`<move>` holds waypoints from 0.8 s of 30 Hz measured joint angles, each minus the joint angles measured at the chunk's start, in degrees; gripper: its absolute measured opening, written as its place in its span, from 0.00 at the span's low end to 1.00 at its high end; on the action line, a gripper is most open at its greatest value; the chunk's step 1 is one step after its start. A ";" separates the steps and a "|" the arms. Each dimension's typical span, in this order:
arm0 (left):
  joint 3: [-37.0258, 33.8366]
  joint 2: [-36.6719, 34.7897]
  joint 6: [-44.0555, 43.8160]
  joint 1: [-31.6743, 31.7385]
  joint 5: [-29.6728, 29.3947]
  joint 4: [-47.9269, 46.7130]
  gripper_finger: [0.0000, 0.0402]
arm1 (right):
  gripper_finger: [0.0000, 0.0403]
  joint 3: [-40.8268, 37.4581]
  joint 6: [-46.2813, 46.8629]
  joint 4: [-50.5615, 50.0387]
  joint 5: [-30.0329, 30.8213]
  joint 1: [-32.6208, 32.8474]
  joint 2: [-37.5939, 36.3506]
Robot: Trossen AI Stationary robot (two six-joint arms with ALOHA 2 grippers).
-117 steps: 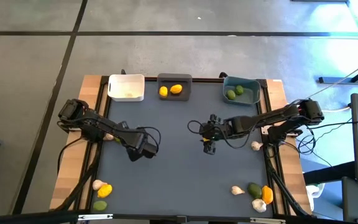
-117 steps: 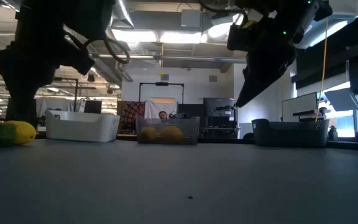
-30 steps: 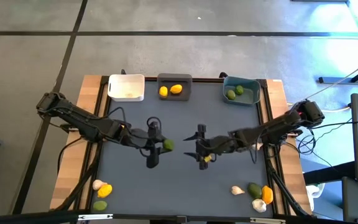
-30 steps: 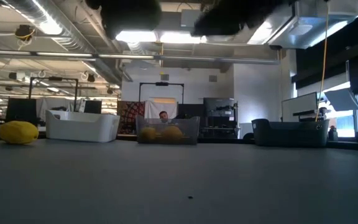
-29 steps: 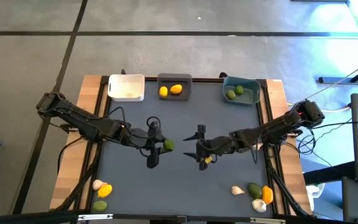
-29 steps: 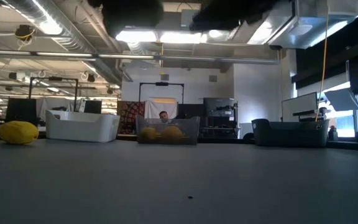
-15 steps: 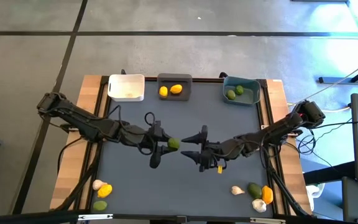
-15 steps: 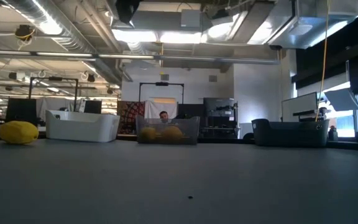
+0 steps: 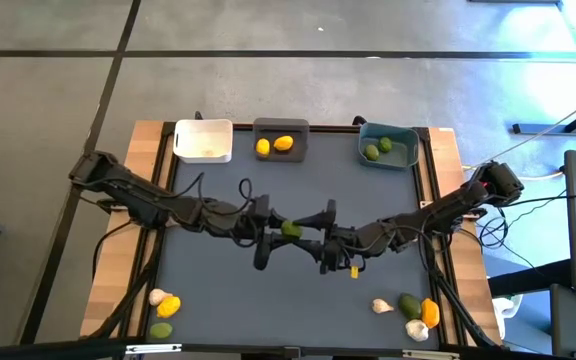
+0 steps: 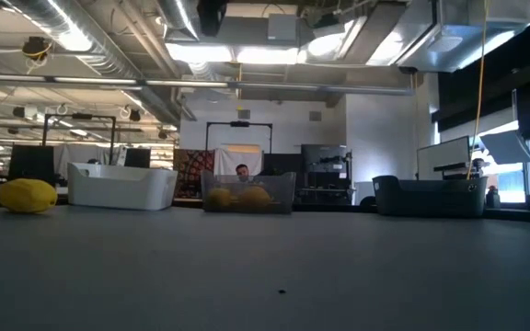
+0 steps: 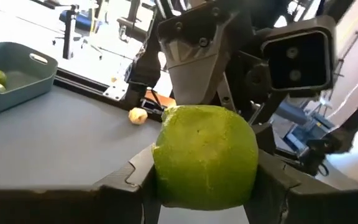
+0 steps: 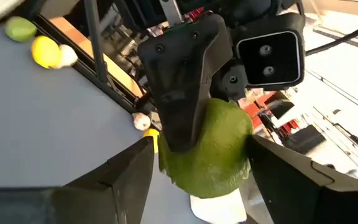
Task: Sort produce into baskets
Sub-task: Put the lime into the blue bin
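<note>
My left gripper (image 9: 280, 231) is shut on a green lime (image 9: 290, 229), high above the table's middle; the lime fills the left wrist view (image 11: 204, 155). My right gripper (image 9: 306, 226) is open and faces it from the right. Its fingers stand on either side of the lime (image 12: 211, 149); I cannot tell if they touch it. The white basket (image 9: 204, 141), the dark grey basket (image 9: 281, 129) with two lemons and the teal basket (image 9: 389, 132) with two limes stand along the far edge. My left gripper pinches the lime's two opposite sides (image 11: 161, 163) between its two fingers. The fingers (image 11: 132, 182) lie level and come from the table's left. The lime is lifted clear of the table and sticks out past the fingertips toward my right gripper.
A garlic bulb (image 9: 156, 296), a lemon (image 9: 169, 305) and a lime (image 9: 161, 330) lie at the near left corner. Garlic bulbs (image 9: 381, 306), a lime (image 9: 409, 305) and a lemon (image 9: 430, 312) lie at the near right. Another garlic bulb (image 11: 138, 115) lies near the right edge.
My left gripper has carried the lime toward the table's right, still lifted. My right gripper has turned from pointing down to level, pointing left, and has closed in on the lime. Both have risen out of the low view.
</note>
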 joint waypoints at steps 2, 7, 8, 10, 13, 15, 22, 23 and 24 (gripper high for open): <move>0.00 0.79 0.09 0.05 -0.31 1.49 0.41 | 0.64 0.00 0.00 -0.13 0.99 0.00 0.00; -0.02 2.36 1.55 -0.17 -0.42 5.40 0.41 | 0.64 0.00 0.06 -0.05 0.99 0.07 -0.04; -0.02 2.42 1.51 -0.09 -0.38 5.33 0.41 | 0.63 0.00 0.07 -0.18 1.04 0.05 -0.07; -0.02 2.42 1.40 0.22 -0.31 4.89 0.41 | 0.59 0.00 0.07 -0.12 1.12 0.00 -0.07; -0.02 2.42 1.21 0.21 -0.06 5.26 0.41 | 0.49 0.00 -0.05 -0.03 1.53 0.00 -0.06; -0.02 2.42 1.06 0.22 -0.08 5.45 0.41 | 0.42 0.00 -0.16 -0.08 2.74 0.02 -0.04; -0.02 2.40 -0.09 0.58 -2.03 5.35 0.44 | 0.33 0.00 0.17 -0.25 4.19 0.00 0.02; -0.02 2.40 -0.02 0.60 -2.13 5.39 0.46 | 0.34 0.00 0.44 -0.23 4.19 -0.03 0.05; -0.02 2.40 0.00 0.60 -2.20 5.39 0.49 | 0.34 0.00 0.79 -0.23 4.16 -0.09 0.11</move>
